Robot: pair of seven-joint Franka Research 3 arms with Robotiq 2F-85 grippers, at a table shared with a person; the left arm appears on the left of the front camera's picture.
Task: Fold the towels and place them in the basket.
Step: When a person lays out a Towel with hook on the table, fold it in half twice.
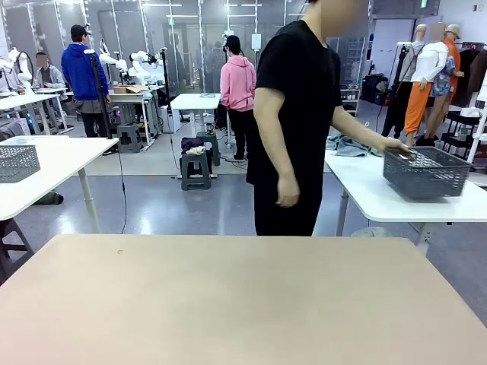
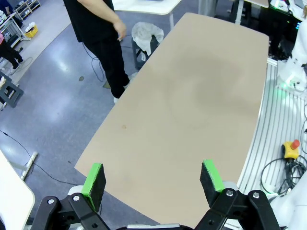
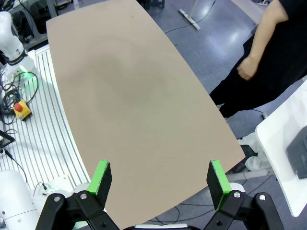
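Note:
The dark grey lattice basket (image 1: 428,172) stands on a white side table (image 1: 373,194) at the right, beyond my beige table (image 1: 228,296). A person in black stands at the far edge with one hand (image 1: 396,144) resting on the basket's rim. Behind that hand lies a heap of grey-blue towels (image 1: 346,144). In the left wrist view my left gripper (image 2: 152,178) hangs open above the beige table's near end, nothing between its green pads. My right gripper (image 3: 159,178) is open too, above the other end; the basket's corner (image 3: 298,154) shows at the far right.
A paler grey perforated basket (image 1: 17,161) sits on another white table at the left. A white bag (image 2: 146,33) lies on a dark stool near the person's feet. Red emergency buttons (image 2: 291,148) (image 3: 21,109) and cables lie beside the table rails.

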